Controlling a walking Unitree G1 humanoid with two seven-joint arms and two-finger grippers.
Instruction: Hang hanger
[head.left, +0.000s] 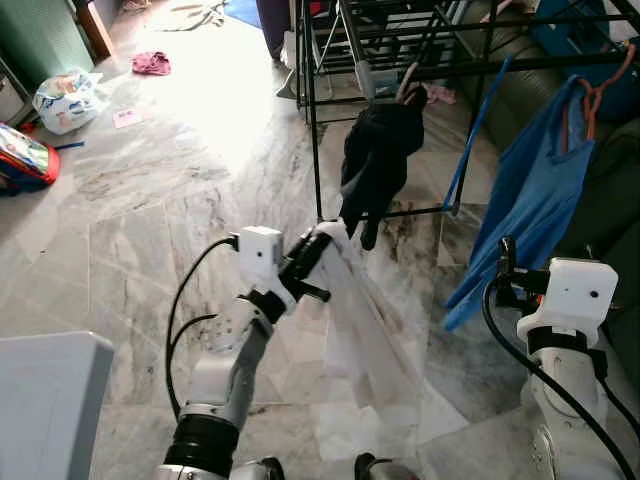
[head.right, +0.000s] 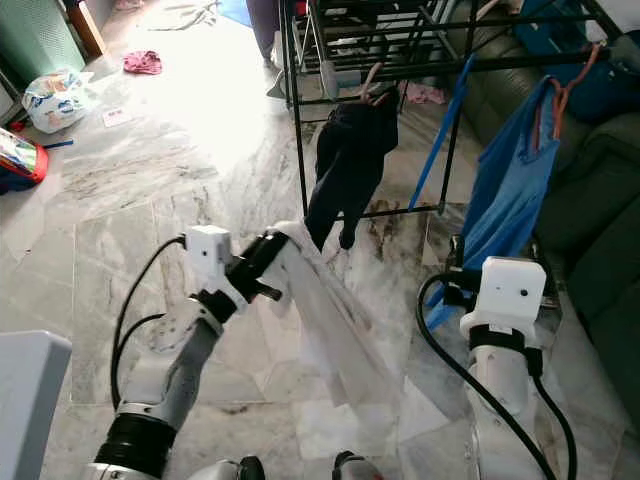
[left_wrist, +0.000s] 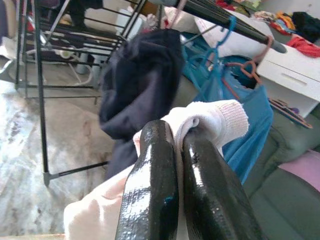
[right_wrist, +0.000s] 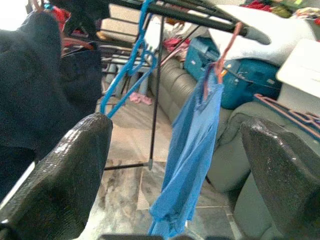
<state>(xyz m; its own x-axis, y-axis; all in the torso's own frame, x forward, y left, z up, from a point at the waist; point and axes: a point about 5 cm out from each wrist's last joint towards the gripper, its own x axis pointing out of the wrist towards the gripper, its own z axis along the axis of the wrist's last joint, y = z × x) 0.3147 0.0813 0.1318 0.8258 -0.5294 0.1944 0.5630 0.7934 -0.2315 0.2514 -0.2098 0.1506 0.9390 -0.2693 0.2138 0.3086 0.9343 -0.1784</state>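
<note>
My left gripper (head.left: 318, 250) is shut on the neck edge of a white garment (head.left: 370, 330), which hangs down toward the marble floor. In the left wrist view the black fingers (left_wrist: 150, 165) pinch the white ribbed hem (left_wrist: 215, 117). Just beyond it a dark garment (head.left: 378, 160) hangs on a pink hanger from the black drying rack (head.left: 310, 100). An empty blue hanger (head.left: 480, 130) dangles from the rack's rail. A blue shirt (head.left: 530, 200) hangs on an orange hanger (head.left: 595, 95). My right gripper (right_wrist: 175, 127) is open and empty, facing that blue shirt (right_wrist: 192, 150).
A dark green sofa (head.left: 610, 190) lies behind the blue shirt on the right. On the floor at far left are a plastic bag (head.left: 68, 100), a pink cloth (head.left: 152, 63) and a colourful bag (head.left: 20, 160). A pale box (head.left: 45, 400) stands at my near left.
</note>
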